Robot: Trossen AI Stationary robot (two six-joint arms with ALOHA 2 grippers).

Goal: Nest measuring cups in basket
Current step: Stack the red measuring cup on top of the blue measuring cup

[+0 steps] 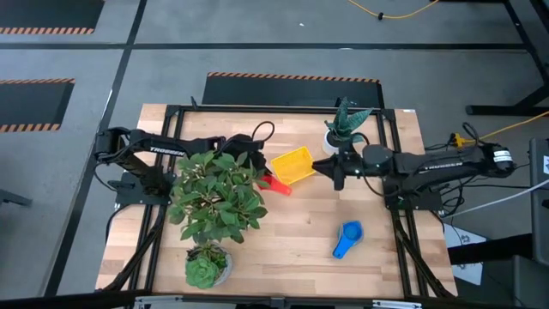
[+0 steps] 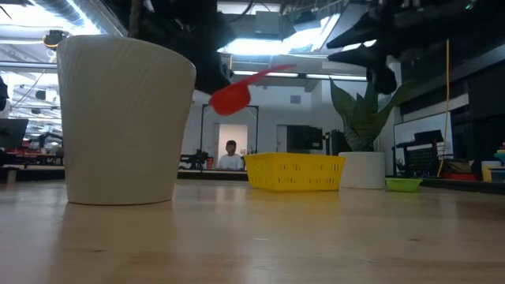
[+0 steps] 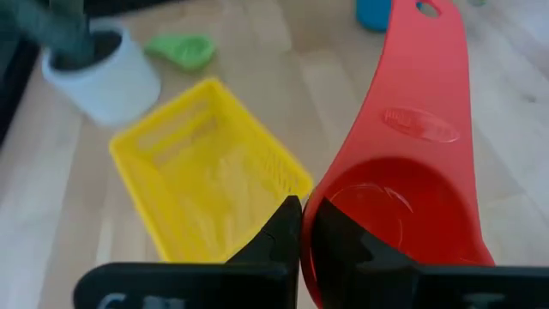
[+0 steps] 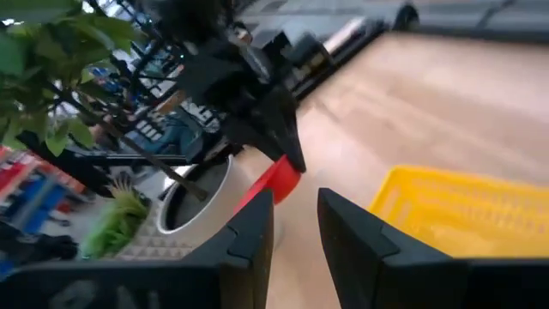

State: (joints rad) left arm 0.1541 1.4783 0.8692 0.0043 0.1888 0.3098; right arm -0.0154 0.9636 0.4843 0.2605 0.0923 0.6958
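High view: left gripper (image 1: pixel 262 174) clamps the red-orange plastic measuring cup (image 1: pixel 277 184) beside the shallow yellow plastic basket (image 1: pixel 292 165); right gripper (image 1: pixel 324 166) hovers opposite, fingers narrowly parted, empty.

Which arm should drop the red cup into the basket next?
Left. Its claw already holds the red cup lifted above the table, right beside the basket. The right claw is open and empty on the basket's other side.

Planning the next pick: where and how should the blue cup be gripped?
Probably by the blue cup's flat handle, from straight above: it lies apart on bare table, handle pointing toward the front edge, bowl rounder and wider. The right gripper is nearer.
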